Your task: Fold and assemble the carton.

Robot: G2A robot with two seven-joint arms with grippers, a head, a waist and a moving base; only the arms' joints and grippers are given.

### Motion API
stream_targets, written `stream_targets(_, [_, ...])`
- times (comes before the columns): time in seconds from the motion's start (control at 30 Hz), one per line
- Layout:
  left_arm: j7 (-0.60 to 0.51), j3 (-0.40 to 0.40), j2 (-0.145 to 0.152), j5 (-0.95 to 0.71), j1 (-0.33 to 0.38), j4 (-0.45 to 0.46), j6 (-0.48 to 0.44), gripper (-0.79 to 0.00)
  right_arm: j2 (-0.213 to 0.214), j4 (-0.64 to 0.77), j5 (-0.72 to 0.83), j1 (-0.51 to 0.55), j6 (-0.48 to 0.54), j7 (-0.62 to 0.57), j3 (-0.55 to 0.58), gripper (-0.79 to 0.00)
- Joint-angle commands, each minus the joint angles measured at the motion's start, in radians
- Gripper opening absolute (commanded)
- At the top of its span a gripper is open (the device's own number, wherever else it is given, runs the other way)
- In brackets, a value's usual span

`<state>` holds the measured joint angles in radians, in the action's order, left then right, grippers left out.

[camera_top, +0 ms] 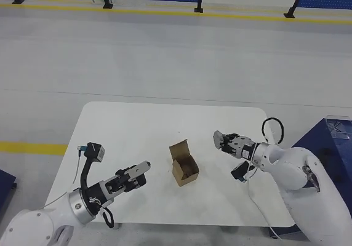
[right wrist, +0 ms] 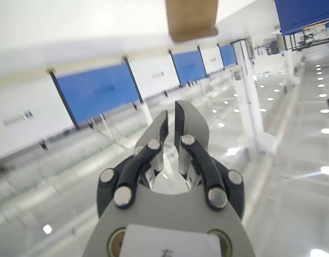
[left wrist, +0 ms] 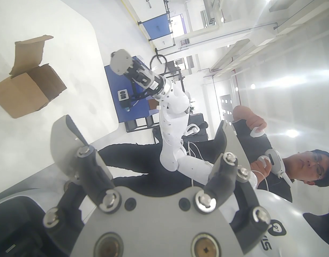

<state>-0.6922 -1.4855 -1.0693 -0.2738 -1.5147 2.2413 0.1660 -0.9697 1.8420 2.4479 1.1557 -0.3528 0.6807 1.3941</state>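
Left gripper (camera_top: 143,167) hangs spread wide, right gripper (right wrist: 172,116) pinched together on nothing. The carton (camera_top: 184,166) sits between them on the table (camera_top: 133,123), lid flap (camera_top: 179,148) upright. I'd brace its body while folding.

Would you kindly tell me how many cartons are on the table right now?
1. The carton stands near the middle of the table, top flap up, between the left gripper and the right gripper, touching neither.
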Motion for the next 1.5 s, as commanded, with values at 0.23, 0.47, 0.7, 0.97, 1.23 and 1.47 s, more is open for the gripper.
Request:
stream_targets(0.23, [0.000, 0.000, 0.000, 0.000, 0.000, 0.000, 0.000, 0.000, 0.025, -0.101, -0.984, 0.078, -0.373, -1.161, 0.086, -0.785])
stream_targets(0.47, [0.000, 0.000, 0.000, 0.000, 0.000, 0.000, 0.000, 0.000, 0.035, -0.340, -1.434, -0.020, 0.041, -1.776, 0.013, -0.785])
stream_targets(0.7, [0.000, 0.000, 0.000, 0.000, 0.000, 0.000, 0.000, 0.000, 0.035, -0.340, -1.434, -0.020, 0.041, -1.776, 0.013, -0.068])
stream_targets(0.97, [0.000, 0.000, 0.000, 0.000, 0.000, 0.000, 0.000, 0.000, 0.035, -0.340, -1.434, -0.020, 0.041, -1.776, 0.013, -0.068])
stream_targets(1.23, [-0.029, 0.241, 0.000, 0.361, 0.160, -0.084, 0.228, 0.000, 0.097, -0.287, -2.030, -0.078, 0.011, -1.862, 0.081, 0.000])
stream_targets(1.47, [-0.007, 0.617, -0.059, 0.679, 0.476, -0.321, 0.522, 0.000, 0.123, -0.327, -2.480, -0.242, -0.050, -1.875, -0.016, 0.000])
